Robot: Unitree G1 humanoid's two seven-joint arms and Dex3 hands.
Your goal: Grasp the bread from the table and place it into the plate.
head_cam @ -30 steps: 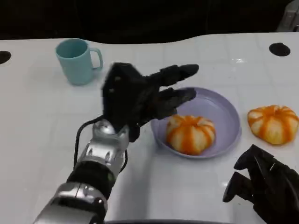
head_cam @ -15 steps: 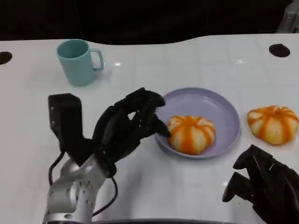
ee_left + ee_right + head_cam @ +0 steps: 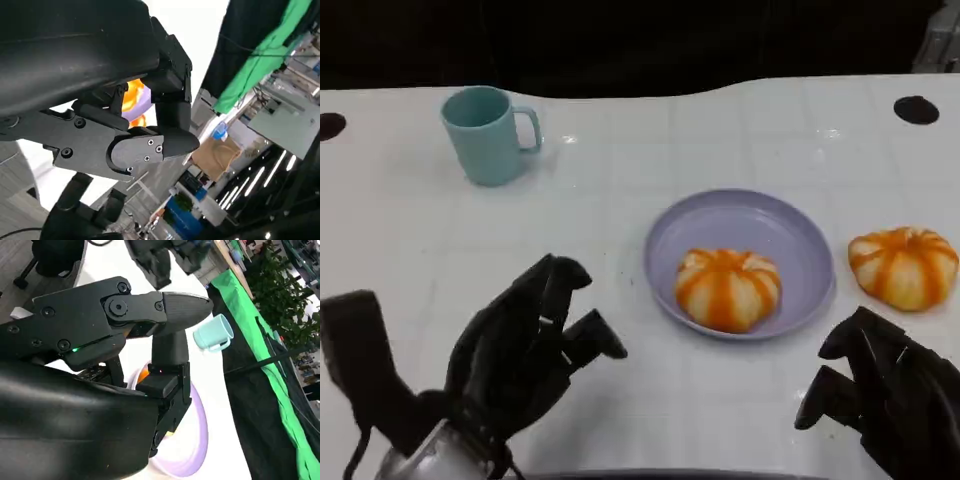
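The big white table (image 3: 740,130) holds everything. The purple plate (image 3: 760,215) sits in the middle, and one bread (image 3: 727,287) lies inside it, so that part looks done. A second bread (image 3: 904,266) rests on the table just beside the plate. Both are round and puffy, pale with orange stripes. The left hand (image 3: 525,350) hangs near the front edge, fingers apart, holding nothing. The right hand (image 3: 885,395) sits low with fingers curled in, holding nothing. A blue cup (image 3: 485,133) stands far off.

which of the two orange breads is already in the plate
The bread nearer the table's middle lies inside the purple plate. The other bread sits on the bare table, right of the plate.
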